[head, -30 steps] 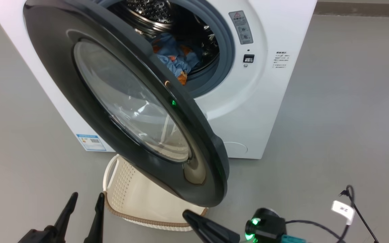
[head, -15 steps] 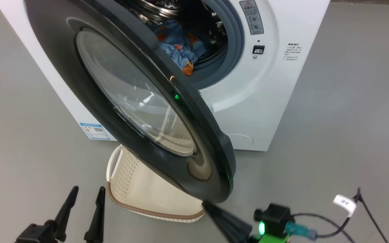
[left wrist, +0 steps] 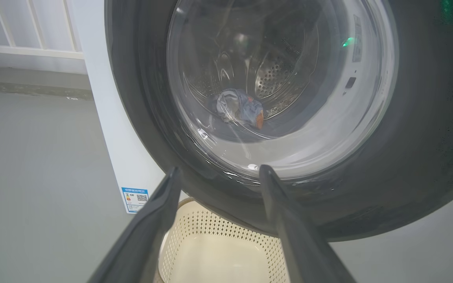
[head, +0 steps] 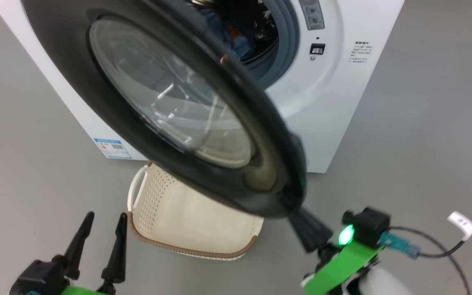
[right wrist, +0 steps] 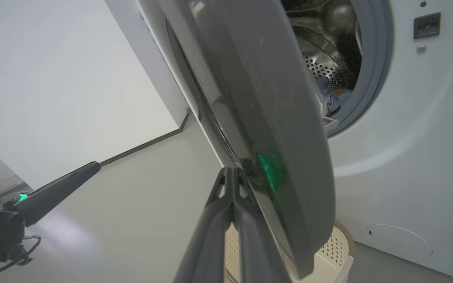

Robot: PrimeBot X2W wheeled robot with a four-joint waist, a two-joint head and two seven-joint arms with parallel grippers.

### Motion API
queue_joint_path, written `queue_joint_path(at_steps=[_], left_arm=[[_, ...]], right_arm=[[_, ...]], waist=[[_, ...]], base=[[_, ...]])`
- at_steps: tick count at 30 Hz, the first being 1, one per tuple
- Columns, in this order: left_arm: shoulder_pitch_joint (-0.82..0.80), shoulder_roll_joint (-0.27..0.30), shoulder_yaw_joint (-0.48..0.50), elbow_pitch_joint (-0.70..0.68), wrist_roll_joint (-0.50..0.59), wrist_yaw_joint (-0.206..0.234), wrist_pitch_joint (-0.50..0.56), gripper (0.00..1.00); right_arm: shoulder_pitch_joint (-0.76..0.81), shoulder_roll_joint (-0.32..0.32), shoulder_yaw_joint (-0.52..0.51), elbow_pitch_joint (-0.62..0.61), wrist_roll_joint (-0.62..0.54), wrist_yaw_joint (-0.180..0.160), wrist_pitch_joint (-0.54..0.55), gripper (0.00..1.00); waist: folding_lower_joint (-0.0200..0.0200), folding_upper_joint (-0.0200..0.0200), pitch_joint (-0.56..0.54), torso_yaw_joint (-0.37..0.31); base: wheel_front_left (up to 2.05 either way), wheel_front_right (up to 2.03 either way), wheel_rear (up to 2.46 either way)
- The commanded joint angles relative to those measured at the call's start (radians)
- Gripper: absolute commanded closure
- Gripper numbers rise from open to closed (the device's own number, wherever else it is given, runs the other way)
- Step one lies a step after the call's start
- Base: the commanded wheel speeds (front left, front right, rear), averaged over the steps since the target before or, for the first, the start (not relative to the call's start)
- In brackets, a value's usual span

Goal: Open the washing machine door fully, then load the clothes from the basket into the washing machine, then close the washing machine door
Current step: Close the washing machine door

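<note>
The blue label on the washing machine seems illegible.

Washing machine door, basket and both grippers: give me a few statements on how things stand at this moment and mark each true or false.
1. The door is shut against the washing machine. False: it stands partly open.
2. The clothes lie inside the washing machine. True.
3. The basket holds a garment. False: what shows of its inside is bare.
4. The right gripper has its jaws shut, with its tip at the door's lower rim. True.
5. The left gripper grips the basket's handle. False: its jaws stand open, hold nothing and are apart from the basket.
</note>
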Motion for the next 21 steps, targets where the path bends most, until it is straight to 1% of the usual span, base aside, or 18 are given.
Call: queue_joint_path(at_steps=[1,10,19,21], left_arm=[[-0.049,0.009,0.034,-0.03,0.011,-0.002,-0.006,0.0],[-0.108,-0.011,0.016,-0.044,0.009,-0.002,-0.006,0.0],[-0.185,-0.034,-0.014,-0.06,0.006,-0.002,-0.006,0.0],[-0.192,-0.037,-0.017,-0.06,0.005,-0.002,-0.006,0.0]], right_arm=[[-0.045,0.008,-0.025,-0.025,-0.011,0.001,-0.006,1.0],[-0.146,0.028,-0.184,-0.003,-0.023,0.001,-0.006,1.0],[-0.281,0.036,-0.319,0.039,-0.054,0.001,-0.006,1.0],[-0.294,0.037,-0.335,0.043,-0.06,0.001,-0.006,1.0]], waist=[[0.0,0.0,0.015,0.005],[0.0,0.0,0.086,0.036],[0.0,0.0,0.171,0.09],[0.0,0.0,0.178,0.096]], base=[[0.0,0.0,0.0],[0.0,0.0,0.0],[0.0,0.0,0.0],[0.0,0.0,0.0]])
